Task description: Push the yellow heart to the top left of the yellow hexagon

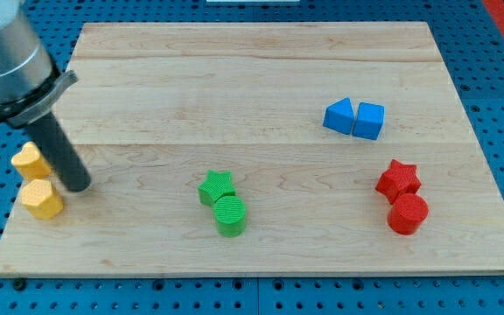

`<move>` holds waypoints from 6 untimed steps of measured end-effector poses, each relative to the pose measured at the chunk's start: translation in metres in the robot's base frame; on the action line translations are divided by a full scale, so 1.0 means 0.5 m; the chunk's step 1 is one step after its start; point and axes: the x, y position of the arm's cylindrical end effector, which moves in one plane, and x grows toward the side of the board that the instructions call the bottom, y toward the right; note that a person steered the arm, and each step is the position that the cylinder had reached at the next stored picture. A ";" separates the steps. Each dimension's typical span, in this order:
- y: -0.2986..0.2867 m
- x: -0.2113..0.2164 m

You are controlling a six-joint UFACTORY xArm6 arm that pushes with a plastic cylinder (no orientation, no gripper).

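The yellow heart [29, 160] lies at the board's left edge. The yellow hexagon [42, 199] sits just below it, a little to the right, close to or touching it. My tip [78, 186] rests on the board just right of both yellow blocks, level with the gap between them. The dark rod slants up to the view's top left and covers the heart's right side. I cannot tell whether the rod touches the heart.
A green star [217, 185] and a green cylinder [230, 215] sit together at bottom centre. A blue triangle [339, 115] and a blue cube [369, 120] sit at upper right. A red star [398, 179] and a red cylinder [407, 213] sit at lower right. The wooden board [261, 70] lies on a blue pegboard.
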 end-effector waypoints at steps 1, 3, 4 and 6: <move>0.043 -0.145; -0.125 -0.140; -0.154 -0.115; -0.179 -0.058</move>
